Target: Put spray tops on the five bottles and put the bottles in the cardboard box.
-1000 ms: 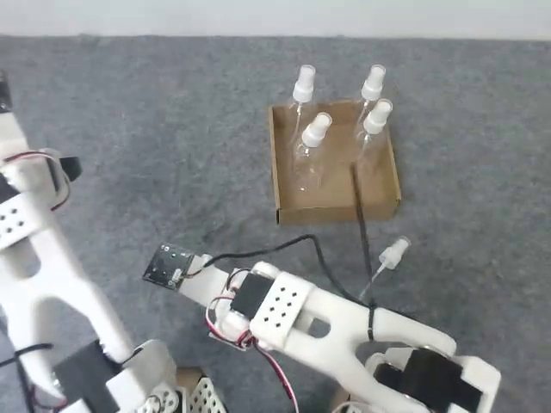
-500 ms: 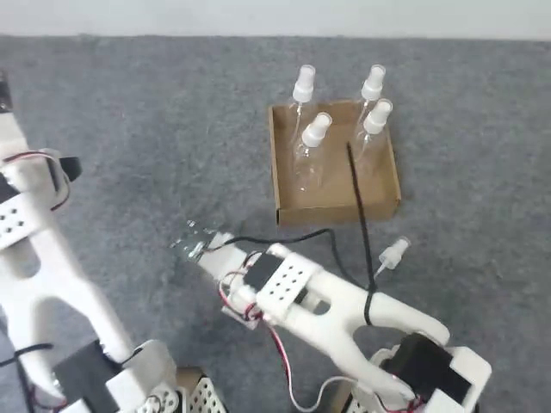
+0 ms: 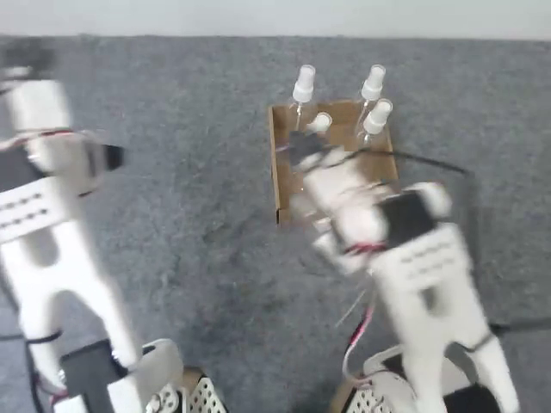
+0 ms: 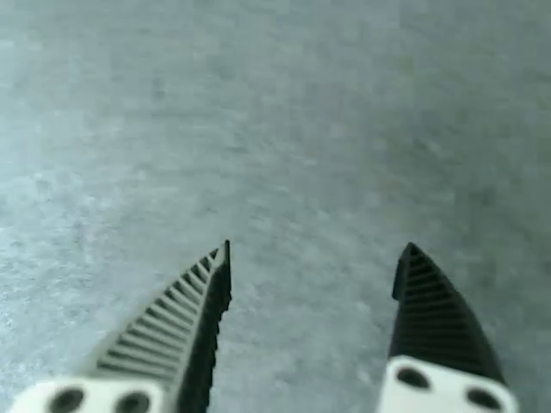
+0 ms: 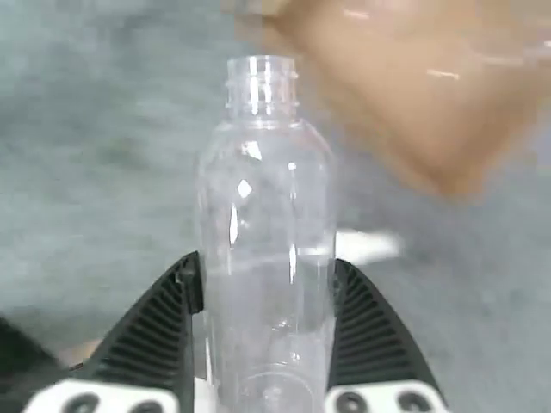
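Here the right gripper [image 5: 267, 261] grasps an uncapped bottle [image 5: 263, 172] between its jaws, near the cardboard box [image 5: 413, 77].

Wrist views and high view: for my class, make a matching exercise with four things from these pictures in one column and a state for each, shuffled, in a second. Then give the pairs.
Column one:
1. left gripper
2. right gripper
3. held bottle
4. cardboard box

Column two:
A. contains capped bottles, standing upright
B. open, above bare grey carpet
C. clear, its neck without a spray top
D. shut on a bottle

Pairs: 1-B, 2-D, 3-C, 4-A
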Robot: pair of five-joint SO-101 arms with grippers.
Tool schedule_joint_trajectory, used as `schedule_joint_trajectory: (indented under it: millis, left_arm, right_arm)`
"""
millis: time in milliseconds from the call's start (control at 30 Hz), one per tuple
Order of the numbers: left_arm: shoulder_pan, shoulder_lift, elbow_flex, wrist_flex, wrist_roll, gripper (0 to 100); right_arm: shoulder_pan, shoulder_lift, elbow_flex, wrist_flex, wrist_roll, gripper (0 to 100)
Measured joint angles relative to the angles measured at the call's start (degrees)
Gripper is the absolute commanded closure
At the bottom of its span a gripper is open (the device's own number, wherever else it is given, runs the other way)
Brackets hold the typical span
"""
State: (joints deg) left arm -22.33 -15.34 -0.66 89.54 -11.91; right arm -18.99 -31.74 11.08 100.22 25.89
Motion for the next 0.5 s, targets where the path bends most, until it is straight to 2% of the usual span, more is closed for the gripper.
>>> schedule_joint_trajectory:
  millis: [133, 267, 400, 500]
  left_arm:
    - [17.85, -0.09, -0.53, 4.04, 0.70, 77]
    - [37.98, 0.09, 0.26, 1.76, 3.96, 77]
    - [54.68, 3.16, 3.34, -6.15, 6.86, 77]
    - [59.25, 10.64, 3.16, -11.34, 8.62, 77]
  right_arm:
    - [20.84, -0.18, -1.58, -0.09, 8.62, 99.3]
    - [38.95, 2.81, -1.58, -2.90, 16.00, 99.3]
    - [51.60, 11.43, -1.58, -12.13, 17.67, 99.3]
    - [57.14, 21.01, -1.58, -19.16, 18.02, 99.3]
